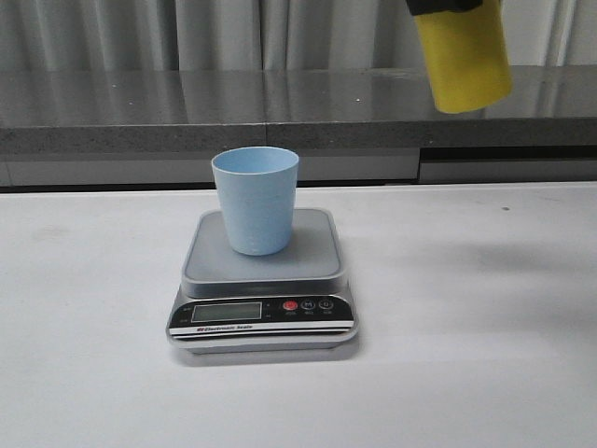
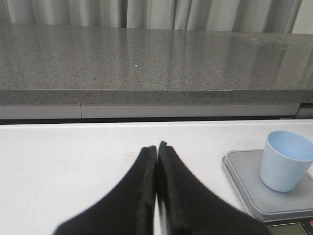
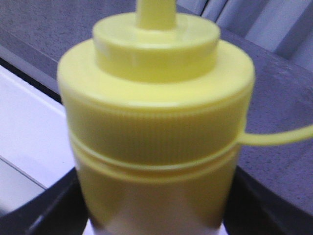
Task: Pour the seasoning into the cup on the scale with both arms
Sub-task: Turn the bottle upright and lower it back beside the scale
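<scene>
The cup (image 1: pixel 256 200) is standing upright on the weighing plate of the scale (image 1: pixel 262 280), near the middle of the white table (image 1: pixel 485 373) in the front view, and it is looking empty as far as the pictures show. From the cup, the yellow bottle (image 1: pixel 462 58) is hanging up at about two o'clock, well apart from it and high above the table, with only its lower body showing under the top edge of the front view.

The right gripper (image 3: pixel 156 215) is grasping the bottle: in the right wrist view its dark fingers (image 3: pixel 44 205) are pressing in on both sides of the bottle's body, the ribbed collar and the base of the nozzle are filling the view, and the thin cap tether is sticking out to one side. The nozzle tip is cut off, so whether the cap is on or off cannot be told.

The left gripper (image 2: pixel 157 147) is clenched on nothing, its two fingers lying tight together high over the table, with the cup and scale off at about three o'clock from it.

Judging from this, the task is sitting near its end: the pouring is over, and the bottle is on its way back to the table. Setting the bottle down and letting go of it are left.
</scene>
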Controlling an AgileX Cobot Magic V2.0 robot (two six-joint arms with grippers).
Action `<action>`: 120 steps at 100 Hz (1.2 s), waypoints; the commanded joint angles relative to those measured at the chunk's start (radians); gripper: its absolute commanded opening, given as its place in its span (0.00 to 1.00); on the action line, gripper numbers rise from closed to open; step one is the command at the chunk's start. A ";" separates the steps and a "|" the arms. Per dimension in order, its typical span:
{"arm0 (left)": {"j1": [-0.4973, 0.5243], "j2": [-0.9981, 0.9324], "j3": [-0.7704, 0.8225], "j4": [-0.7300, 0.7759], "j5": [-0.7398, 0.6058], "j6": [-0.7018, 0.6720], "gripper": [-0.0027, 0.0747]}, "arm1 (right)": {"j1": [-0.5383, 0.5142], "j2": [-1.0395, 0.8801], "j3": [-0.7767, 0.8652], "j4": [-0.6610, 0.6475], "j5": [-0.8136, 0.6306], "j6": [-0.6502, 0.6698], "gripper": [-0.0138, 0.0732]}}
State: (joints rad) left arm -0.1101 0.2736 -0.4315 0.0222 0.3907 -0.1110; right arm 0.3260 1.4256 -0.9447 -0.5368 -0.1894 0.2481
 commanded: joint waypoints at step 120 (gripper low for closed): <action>0.004 0.007 -0.026 0.000 -0.079 -0.010 0.01 | -0.010 0.286 0.382 0.480 -0.881 -0.309 0.33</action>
State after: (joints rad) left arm -0.1101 0.2736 -0.4315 0.0222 0.3907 -0.1110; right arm 0.3249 1.7232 -0.5425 -0.0333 -0.9417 -0.0708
